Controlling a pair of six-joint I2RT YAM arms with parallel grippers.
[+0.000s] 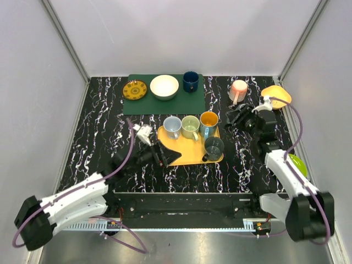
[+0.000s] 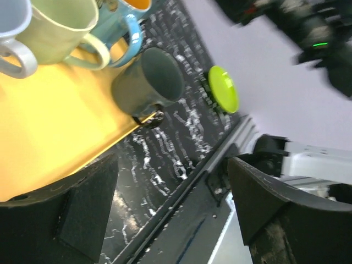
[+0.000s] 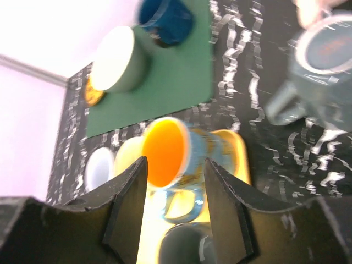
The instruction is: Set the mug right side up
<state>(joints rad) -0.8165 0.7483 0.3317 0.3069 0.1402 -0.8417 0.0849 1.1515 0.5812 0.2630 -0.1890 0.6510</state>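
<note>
We see the pink mug point(image 1: 238, 89) standing upside down on the desk point(image 1: 104, 137), beyond the far right corner of the yellow tray point(image 1: 184, 155). The right fingers point(image 3: 126, 209) are spread apart with nothing between them, just right of the tray, short of the mug and not touching it. The left fingers point(image 2: 71, 220) are wide apart too, empty, at the tray's left edge. A dark grey mug point(image 1: 213, 147) sits at the tray's near right corner.

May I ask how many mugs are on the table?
7. On the yellow tray: pale blue mug, green mug, orange-lined mug, dark grey mug. Navy mug on the green mat; pink mug beside the orange bowl; another grey mug by the right gripper.
</note>
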